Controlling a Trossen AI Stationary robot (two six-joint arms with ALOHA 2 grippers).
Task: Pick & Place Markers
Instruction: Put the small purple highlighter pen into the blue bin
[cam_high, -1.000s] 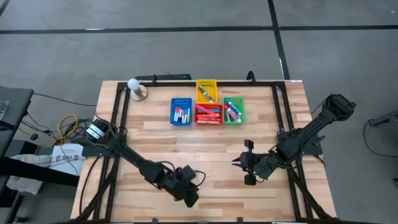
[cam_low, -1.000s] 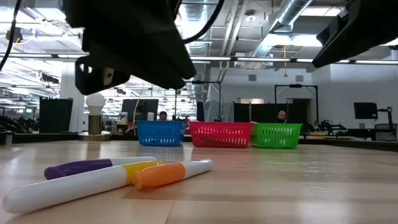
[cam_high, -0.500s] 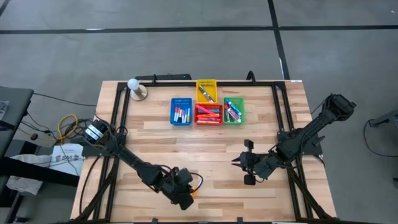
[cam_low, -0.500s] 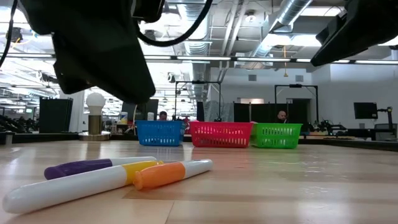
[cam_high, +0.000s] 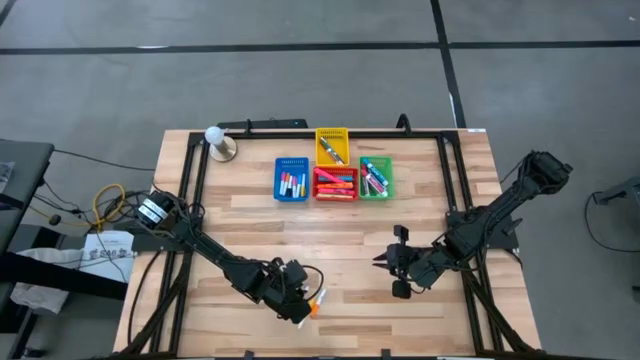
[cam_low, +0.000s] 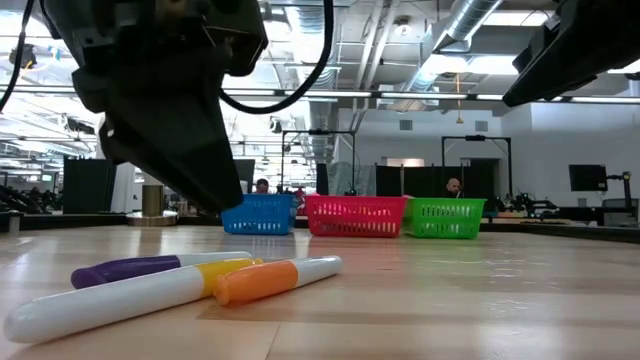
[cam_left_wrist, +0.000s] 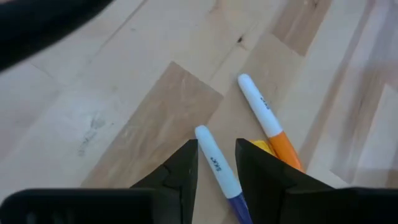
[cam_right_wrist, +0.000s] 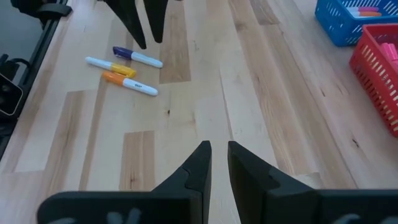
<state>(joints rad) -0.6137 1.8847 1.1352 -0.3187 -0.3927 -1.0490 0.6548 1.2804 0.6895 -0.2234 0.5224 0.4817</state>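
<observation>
Tabletop (cam_high: 330, 225): a pale wooden slab that carries the bins, the loose markers and both dark arms.

Bins: four small baskets sit in a cluster at the far middle of the tabletop; the blue bin (cam_high: 291, 181), red bin (cam_high: 336, 184) and green bin (cam_high: 376, 177) stand in a row, the yellow bin (cam_high: 332, 143) just behind the red one. All four hold markers.

Left hand (cam_left_wrist: 216, 163): low over the near edge of the tabletop, well apart from the bins, its two dark fingers slightly spread to either side of the purple marker's white barrel, not pinching it.

Right hand (cam_right_wrist: 214, 163): held above bare boards on the right half of the tabletop, nearer than the green bin, fingers close together with a narrow gap, holding nothing.

Loose markers: the purple marker (cam_left_wrist: 220, 168), yellow marker (cam_right_wrist: 109, 64) and orange marker (cam_left_wrist: 268, 120) lie side by side on the tabletop beneath the left hand.
</observation>
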